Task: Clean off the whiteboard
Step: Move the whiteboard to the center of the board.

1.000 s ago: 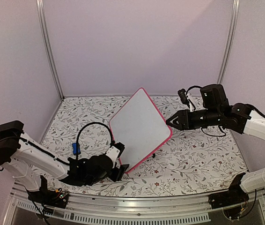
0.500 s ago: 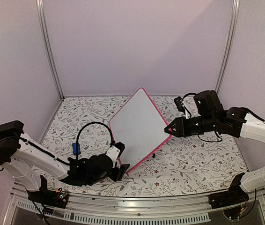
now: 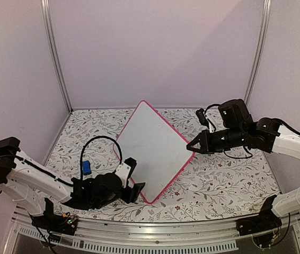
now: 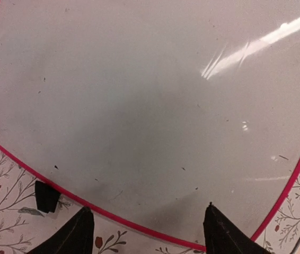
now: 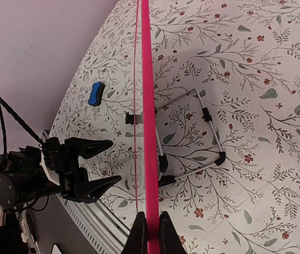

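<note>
Noted whiteboard (image 3: pixel 152 151) standing tilted at worktop (image 3: pixel 219 185) centre, surface seemingly blank, right hand (image 3: pixel 191 147) pinched shut on its 3 o'clock corner, left hand (image 3: pixel 135 173) spread wide and empty at 7 o'clock; judged bracing step, next needing right hand to lift and shift the whiteboard.

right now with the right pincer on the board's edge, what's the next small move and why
Probably raise the right pincer to lift and shift the whiteboard. The right pincer is shut on the whiteboard edge, steadying it, while the left stands open and holds nothing.
</note>
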